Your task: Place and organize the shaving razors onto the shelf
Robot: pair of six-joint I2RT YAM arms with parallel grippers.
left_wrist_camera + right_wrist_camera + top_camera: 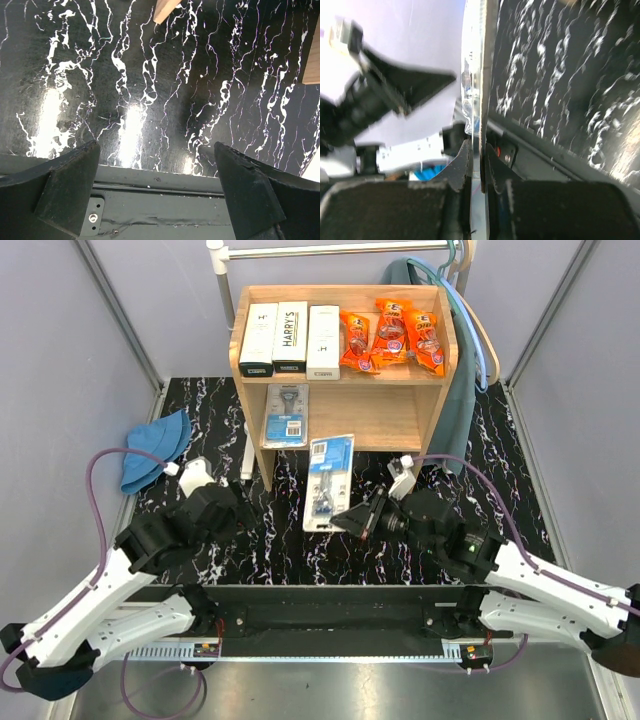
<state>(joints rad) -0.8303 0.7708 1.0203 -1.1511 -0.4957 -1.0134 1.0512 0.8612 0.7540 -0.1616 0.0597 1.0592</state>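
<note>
The wooden shelf stands at the back. Its top tier holds three white boxes and three orange pouches. One blue-backed blister card lies on the lower tier. A second blister card is in front of the shelf, with my right gripper shut on its near edge. The right wrist view shows this card edge-on between the fingers of that gripper. My left gripper hangs open over the marbled table near its front edge. In its wrist view the left gripper has nothing between its fingers.
A blue cloth hat lies at the left of the table. A metal clothes rail runs behind the shelf, with a teal garment hanging against the shelf's right side. Grey walls close in both sides.
</note>
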